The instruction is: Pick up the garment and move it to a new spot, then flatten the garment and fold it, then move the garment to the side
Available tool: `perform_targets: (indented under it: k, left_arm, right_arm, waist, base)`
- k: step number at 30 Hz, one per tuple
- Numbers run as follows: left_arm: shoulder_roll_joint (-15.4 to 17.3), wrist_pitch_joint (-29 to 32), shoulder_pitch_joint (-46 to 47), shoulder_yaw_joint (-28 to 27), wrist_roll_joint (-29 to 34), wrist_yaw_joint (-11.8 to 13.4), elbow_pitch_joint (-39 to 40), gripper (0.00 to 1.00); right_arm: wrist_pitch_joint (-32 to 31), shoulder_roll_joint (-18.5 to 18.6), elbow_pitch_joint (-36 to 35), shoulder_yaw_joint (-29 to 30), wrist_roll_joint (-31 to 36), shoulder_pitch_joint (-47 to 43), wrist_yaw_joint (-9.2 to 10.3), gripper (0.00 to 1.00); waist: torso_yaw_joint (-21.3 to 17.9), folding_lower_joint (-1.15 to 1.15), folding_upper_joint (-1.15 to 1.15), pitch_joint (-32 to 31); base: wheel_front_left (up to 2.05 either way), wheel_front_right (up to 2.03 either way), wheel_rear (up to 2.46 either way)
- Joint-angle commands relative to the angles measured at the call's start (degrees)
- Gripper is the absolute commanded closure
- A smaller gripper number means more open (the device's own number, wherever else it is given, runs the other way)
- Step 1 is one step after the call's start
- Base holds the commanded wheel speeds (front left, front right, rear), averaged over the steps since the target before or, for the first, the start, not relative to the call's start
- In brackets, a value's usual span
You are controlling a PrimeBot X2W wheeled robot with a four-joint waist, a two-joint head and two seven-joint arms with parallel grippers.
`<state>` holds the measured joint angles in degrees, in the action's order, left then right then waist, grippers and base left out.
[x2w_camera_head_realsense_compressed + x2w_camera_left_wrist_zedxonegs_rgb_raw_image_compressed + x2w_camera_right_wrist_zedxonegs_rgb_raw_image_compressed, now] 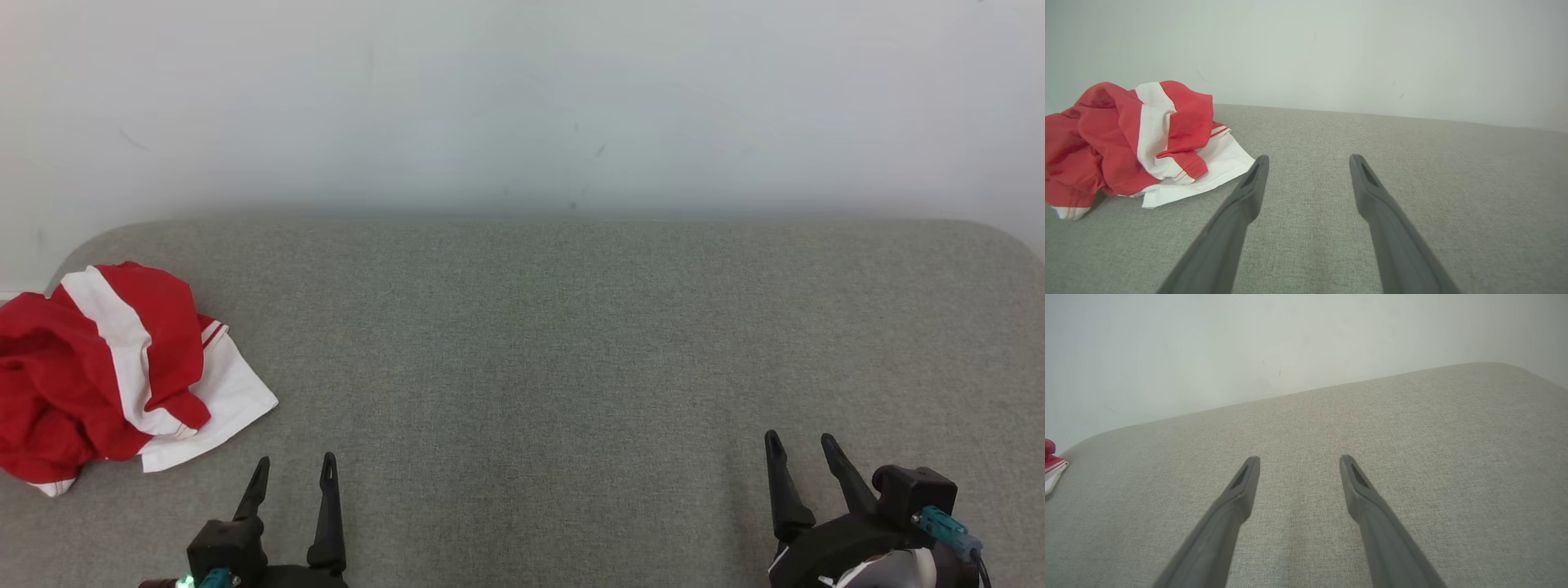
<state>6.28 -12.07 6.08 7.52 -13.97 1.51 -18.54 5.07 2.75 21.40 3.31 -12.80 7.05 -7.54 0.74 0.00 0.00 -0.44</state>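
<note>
two grippers, both mine, and neither has anything in it. my left gripper (295,460) sits at the near left with its two long dark fingers spread apart over bare cloth. my right gripper (798,437) sits at the near right, just as wide and just as empty.

the crumpled red jersey t-shirt with white sleeves and red-white striped trim (106,367) lies bunched in a heap at the left end of the grey woven fabric surface (571,343), running past the left edge of my head view. its white sleeve flap (233,400) spreads flat toward the right, near my left fingers but apart from them (my right gripper is well apart from all of it). beyond the surface stands a pale plain wall (522,98).

by my reckoning this is the very first step: the pick-up is not yet begun. the next move falls to my left arm. it should swing left and a little farther out, then come down over the heap and close on a thick red fold rather than the thin flat sleeve, which i judge would slip or drag. the open middle of the surface looks the natural new spot.
</note>
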Motion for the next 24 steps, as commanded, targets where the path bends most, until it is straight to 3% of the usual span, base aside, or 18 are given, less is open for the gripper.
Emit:
perform_targets:
  k: [1, 24]
  left_arm:
    - [0.3, -0.64, -0.31, 0.36, 1.54, 0.24, -0.14, 0.0]
    - [0.46, -3.21, -0.85, 1.5, 10.63, 0.93, -0.79, 0.0]
  right_arm:
    - [0.4, 0.18, 0.06, -0.03, 1.84, 0.07, 0.08, 0.0]
    - [1.52, 0.2, 0.99, -0.21, 10.78, 0.45, 0.1, 0.0]
  waist:
    - [0.06, 0.0, 0.0, -0.09]
    - [0.39, 0.0, 0.0, -0.32]
  base:
    - [0.0, 0.0, 0.0]
    - [0.0, 0.0, 0.0]
